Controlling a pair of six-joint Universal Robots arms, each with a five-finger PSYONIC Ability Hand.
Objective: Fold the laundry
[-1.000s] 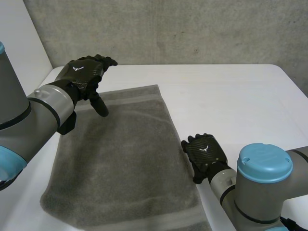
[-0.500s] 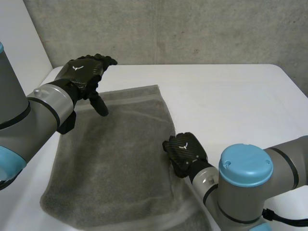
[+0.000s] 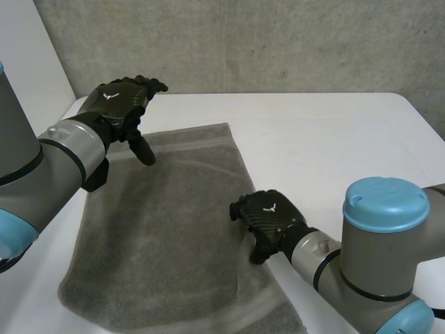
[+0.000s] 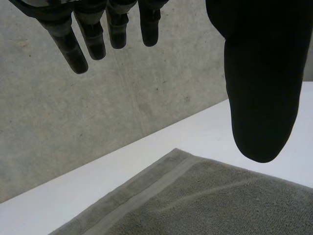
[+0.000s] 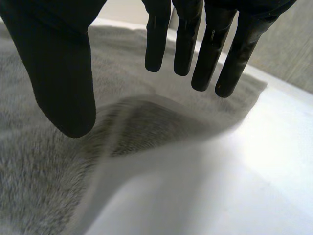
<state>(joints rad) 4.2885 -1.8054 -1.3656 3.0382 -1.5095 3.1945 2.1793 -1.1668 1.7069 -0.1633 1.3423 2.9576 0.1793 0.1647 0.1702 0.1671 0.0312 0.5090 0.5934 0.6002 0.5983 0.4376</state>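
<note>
A grey towel (image 3: 160, 229) lies flat on the white table (image 3: 334, 139), its long sides running away from me. My left hand (image 3: 118, 104) hovers open above the towel's far left corner; in the left wrist view its fingers (image 4: 93, 34) hang straight over the towel's hemmed far edge (image 4: 146, 191), clear of it. My right hand (image 3: 268, 219) sits over the middle of the towel's right edge. In the right wrist view its thumb (image 5: 58, 63) and fingers (image 5: 186, 39) are spread apart, with nothing between them. Below them the towel's edge (image 5: 142, 127) is humped up.
A grey concrete wall (image 3: 278, 42) stands behind the table. Bare white tabletop stretches to the right of the towel and beyond its far edge. The table's left edge (image 3: 73, 104) runs close to my left hand.
My right hand has moved left from the bare table onto the towel's right edge, and that edge is now pushed inward and rumpled. The left hand has hardly moved.
</note>
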